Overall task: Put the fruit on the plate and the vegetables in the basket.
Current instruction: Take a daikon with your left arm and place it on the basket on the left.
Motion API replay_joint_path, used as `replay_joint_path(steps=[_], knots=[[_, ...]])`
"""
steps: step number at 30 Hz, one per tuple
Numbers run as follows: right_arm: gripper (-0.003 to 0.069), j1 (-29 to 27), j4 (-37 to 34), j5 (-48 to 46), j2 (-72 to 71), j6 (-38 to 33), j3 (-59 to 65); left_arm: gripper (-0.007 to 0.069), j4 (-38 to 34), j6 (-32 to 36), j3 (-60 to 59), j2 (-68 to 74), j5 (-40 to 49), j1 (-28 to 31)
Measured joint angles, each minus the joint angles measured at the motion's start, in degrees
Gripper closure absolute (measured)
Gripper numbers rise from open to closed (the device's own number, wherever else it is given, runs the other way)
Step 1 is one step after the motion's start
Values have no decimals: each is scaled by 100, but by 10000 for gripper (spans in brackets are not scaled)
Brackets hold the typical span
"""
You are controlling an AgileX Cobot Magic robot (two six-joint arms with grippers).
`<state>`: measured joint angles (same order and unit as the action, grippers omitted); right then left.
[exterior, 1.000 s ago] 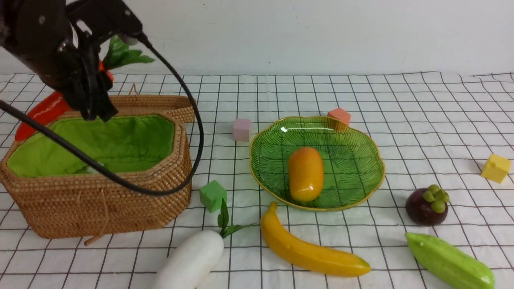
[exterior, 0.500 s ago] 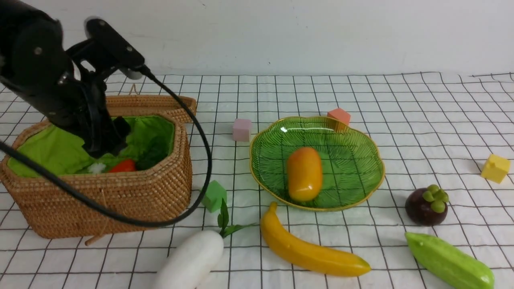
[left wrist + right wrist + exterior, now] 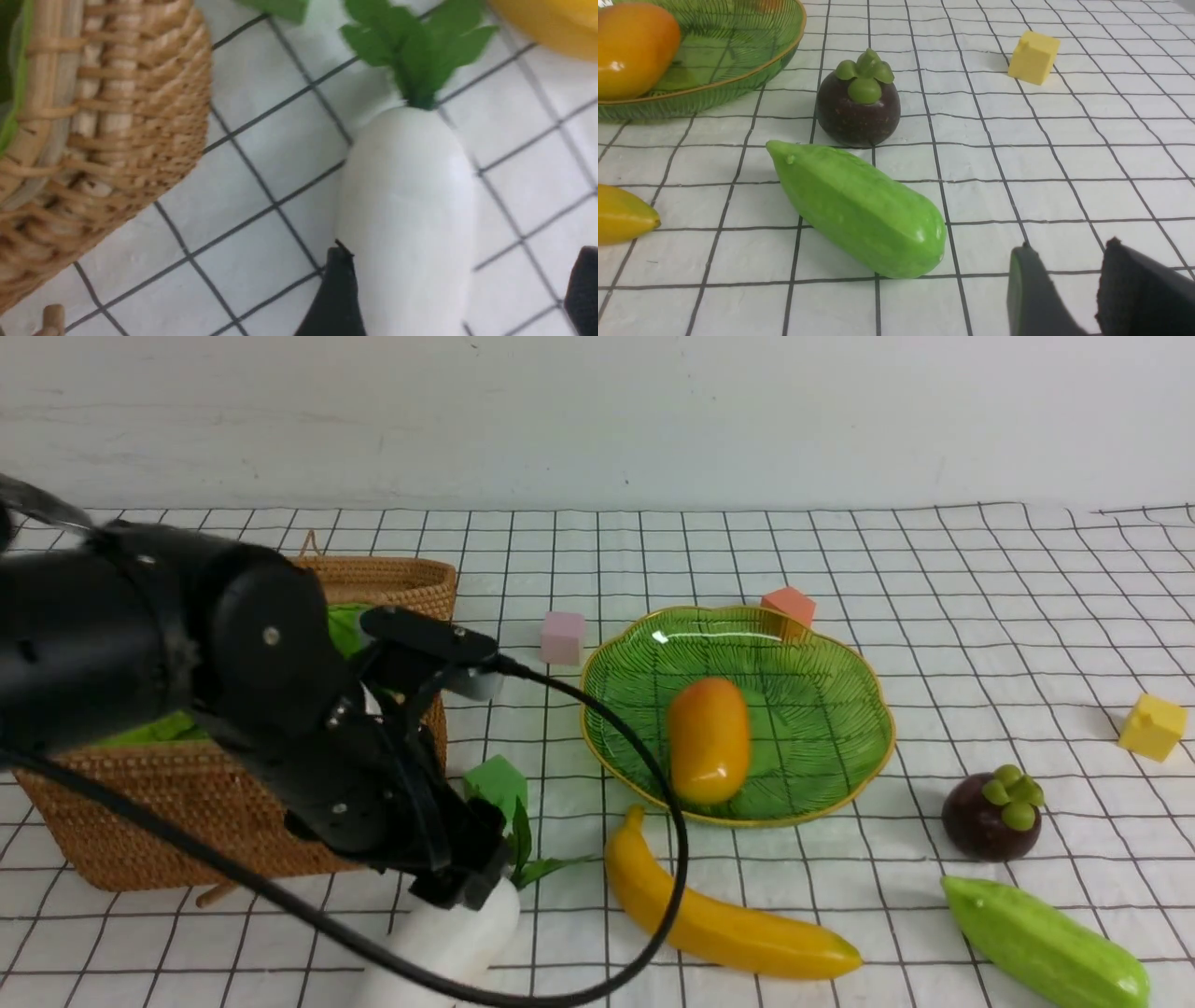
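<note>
My left gripper [image 3: 462,882] hangs open just over the leafy end of the white radish [image 3: 448,943] at the table's front. In the left wrist view its fingers [image 3: 338,289] stand wide apart, one alongside the radish [image 3: 406,196]. The mango [image 3: 709,739] lies on the green plate [image 3: 840,653]. On the cloth lie the banana [image 3: 719,919], the mangosteen [image 3: 991,812] and the green gourd [image 3: 1046,943]. The wicker basket [image 3: 187,803] stands at the left, largely hidden by the arm. My right gripper [image 3: 1069,245] is open and empty, close to the gourd [image 3: 859,210].
Small cubes are scattered about: green [image 3: 495,786] beside the basket, pink [image 3: 562,637], orange [image 3: 789,607] behind the plate, yellow [image 3: 1153,726] at the far right. A shallow woven lid [image 3: 392,574] leans behind the basket. The left arm's black cable [image 3: 677,859] loops over the banana.
The left gripper let a red-orange vegetable drop into the basket, opened, then swung forward and down to the white radish. The right gripper has not moved.
</note>
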<state>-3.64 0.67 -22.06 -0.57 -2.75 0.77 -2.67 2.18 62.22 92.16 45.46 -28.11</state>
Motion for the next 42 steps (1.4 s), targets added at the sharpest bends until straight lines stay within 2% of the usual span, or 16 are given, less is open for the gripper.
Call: replay_joint_path(steps=[5, 7, 9, 11, 17, 22, 23, 26, 29, 31, 32, 36, 38, 39, 40, 42], knots=[[416, 0, 0, 0, 0, 0, 0, 39, 45, -16, 0, 817, -37, 0], [416, 0, 0, 0, 0, 0, 0, 56, -62, 194, 0, 1010, -21, 0], [416, 0, 0, 0, 0, 0, 0, 109, -239, 635, 6, 1085, 123, 0], [416, 0, 0, 0, 0, 0, 0, 151, -368, 960, 147, 1074, 499, 0], [416, 0, 0, 0, 0, 0, 0, 148, -301, 1221, 1272, 800, 1837, 0], [416, 0, 0, 0, 0, 0, 0, 148, 792, 1245, 2534, 372, 2360, 0], [416, 0, 0, 0, 0, 0, 0, 148, 1523, 1270, 2913, 199, 2402, 12], [416, 0, 0, 0, 0, 0, 0, 148, 2707, 1275, 3297, -10, 2192, 247], [416, 0, 0, 0, 0, 0, 0, 148, 3031, 1275, 3342, -48, 1818, 591], [416, 0, 0, 0, 0, 0, 0, 148, 3021, 1294, 3328, -48, 1705, 740], [416, 0, 0, 0, 0, 0, 0, 148, 2921, 1370, 3265, -26, 1519, 1010], [416, 0, 0, 0, 0, 0, 0, 148, 2465, 1501, 2949, 92, 1262, 1486], [416, 0, 0, 0, 0, 0, 0, 134, 2013, 1513, 2545, 249, 1024, 1847], [416, 0, 0, 0, 0, 0, 0, 108, 1786, 1515, 2355, 320, 869, 1987], [416, 0, 0, 0, 0, 0, 0, 36, 1506, 1527, 2095, 417, 624, 2157], [416, 0, 0, 0, 0, 0, 0, -16, 1287, 1533, 1812, 497, 441, 2290]])
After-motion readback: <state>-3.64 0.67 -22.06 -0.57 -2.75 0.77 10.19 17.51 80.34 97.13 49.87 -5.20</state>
